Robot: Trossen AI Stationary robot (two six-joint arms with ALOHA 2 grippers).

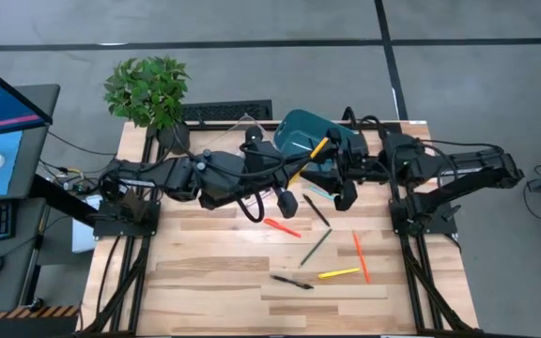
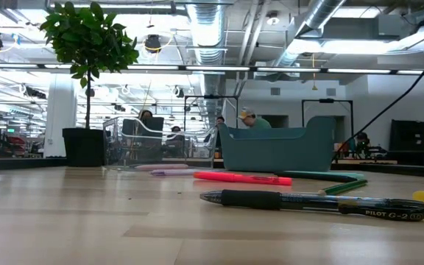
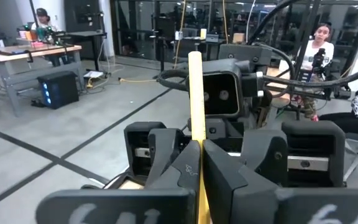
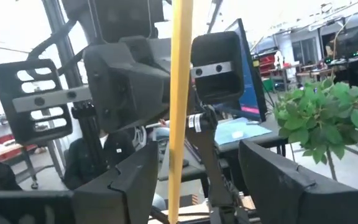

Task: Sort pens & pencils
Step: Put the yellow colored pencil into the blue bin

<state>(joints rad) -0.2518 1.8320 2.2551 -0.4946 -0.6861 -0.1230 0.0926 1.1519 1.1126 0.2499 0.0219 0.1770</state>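
My left gripper [image 3: 199, 146] is shut on a yellow pencil [image 3: 195, 93], held high over the table's far middle beside a teal bin [image 1: 299, 130]. My right gripper [image 4: 197, 155] faces it, open. Its fingers stand on either side of the same pencil [image 4: 180, 74] with a gap showing at each side. On the wooden table [image 1: 205, 282] lie loose pens and pencils: a red one [image 1: 282, 228], a dark green one [image 1: 316, 246], an orange one [image 1: 361, 258], a yellow one [image 1: 338, 274] and a black pen [image 2: 308, 200]. My left gripper pinches the yellow pencil's lower stretch [image 3: 196, 135] between its two fingers. The fingers come level from the table's left. The pencil's long free end sticks out past the fingertips toward the bin [image 1: 319, 145]. It is lifted clear of the table.
A potted plant [image 1: 148, 89] stands at the far left corner, with a clear container [image 2: 135, 143] between it and the teal bin [image 2: 274, 147]. A keyboard [image 1: 225, 113] lies behind the table. People sit in the room beyond. The near half of the table holds only the scattered pens.
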